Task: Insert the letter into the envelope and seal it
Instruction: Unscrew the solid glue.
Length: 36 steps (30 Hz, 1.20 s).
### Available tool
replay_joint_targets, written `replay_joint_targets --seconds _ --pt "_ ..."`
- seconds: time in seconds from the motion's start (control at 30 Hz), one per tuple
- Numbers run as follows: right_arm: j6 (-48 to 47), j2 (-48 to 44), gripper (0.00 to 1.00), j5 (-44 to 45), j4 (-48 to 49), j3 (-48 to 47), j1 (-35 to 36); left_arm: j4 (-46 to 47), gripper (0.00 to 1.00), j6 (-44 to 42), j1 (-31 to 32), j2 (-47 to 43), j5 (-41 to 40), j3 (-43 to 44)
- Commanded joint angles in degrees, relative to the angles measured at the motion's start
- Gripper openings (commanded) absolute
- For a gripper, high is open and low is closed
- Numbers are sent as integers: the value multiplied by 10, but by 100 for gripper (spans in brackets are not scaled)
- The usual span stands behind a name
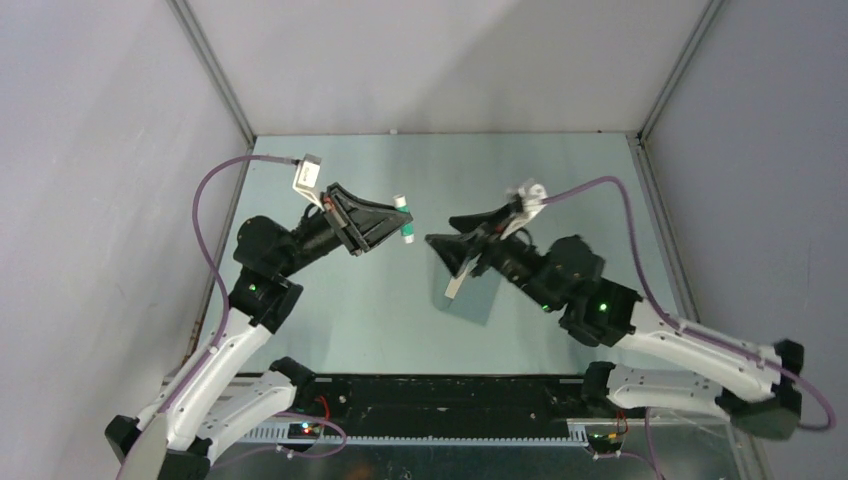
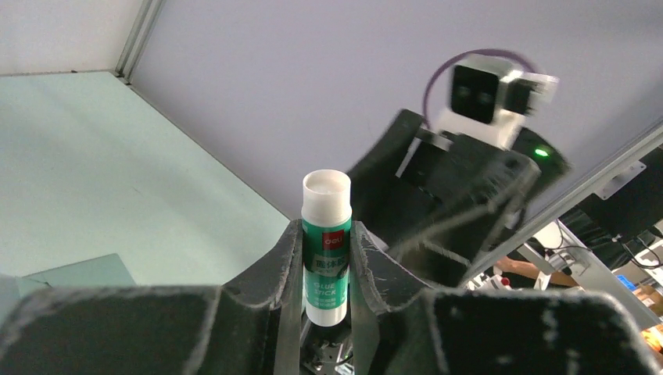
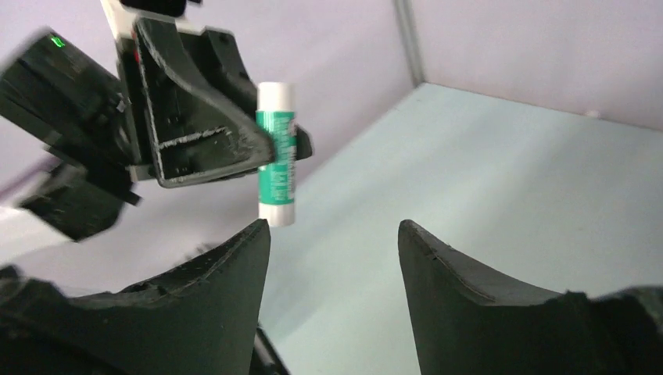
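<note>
- Left gripper (image 2: 327, 228): jaws clamped on the glue stick (image 2: 327, 262), which is held upright in the air over the middle of the worktop (image 1: 330, 320).
- Right gripper (image 3: 335, 228): jaws wide and empty, just beside the stick's lower end and not touching it.
- Envelope (image 1: 478, 302): flat on the worktop, mid-width and toward the near edge, partly under the right gripper.
- A pale strip (image 1: 454, 286) lies along the envelope's left side (flap or letter, cannot tell). The letter is not otherwise visible.
- Step in hand, as judged: bringing the right gripper to the stick's lower end to grip it, likely to uncap it. Then confirm the glue end is bare, since cap status cannot be told. Turn that end down and draw it lightly along the flap edge.
- Next move: the right gripper hangs between the stick and the envelope. Bring it on to the stick's lower end and close it there.
</note>
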<state>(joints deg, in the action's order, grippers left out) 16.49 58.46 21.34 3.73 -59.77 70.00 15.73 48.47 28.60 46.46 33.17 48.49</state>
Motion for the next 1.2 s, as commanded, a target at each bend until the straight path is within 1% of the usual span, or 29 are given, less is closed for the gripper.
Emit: replay_joint_targets --seconds 0.0,0.03,0.07,0.1,0.17,0.23,0.3,0.37,0.4,0.5,0.6,0.7,0.8,1.17 --pt "193 -59 64 -344 196 100 -120 31 0 12 1 -3 6 8" --pt "228 -59 63 -368 216 109 -145 39 0 16 1 -1 8 8" --pt "244 -56 63 -405 251 121 -155 43 0 23 1 1 10 8" --pt "270 -53 63 -431 266 124 -168 49 0 30 1 2 11 7" --pt "308 -37 63 -463 314 132 -184 60 0 39 1 6 13 7" --pt "351 -17 63 -486 371 142 -198 71 0 48 1 9 15 7" --pt "398 15 64 -504 461 157 -209 79 0 54 0 10 16 6" --pt "438 42 64 -518 517 162 -218 81 0 58 0 11 18 6" --pt "459 49 63 -522 530 163 -220 83 0 59 1 11 20 6" --pt "491 83 62 -538 597 163 -222 87 0 65 1 11 21 5" --pt "520 105 59 -546 628 163 -222 90 0 66 1 11 22 4" --pt "533 124 56 -548 658 163 -222 91 0 66 1 10 22 4" --pt "538 131 52 -546 668 163 -223 91 0 66 1 8 23 2" --pt "522 142 54 -535 650 157 -222 92 0 66 0 6 23 -1"
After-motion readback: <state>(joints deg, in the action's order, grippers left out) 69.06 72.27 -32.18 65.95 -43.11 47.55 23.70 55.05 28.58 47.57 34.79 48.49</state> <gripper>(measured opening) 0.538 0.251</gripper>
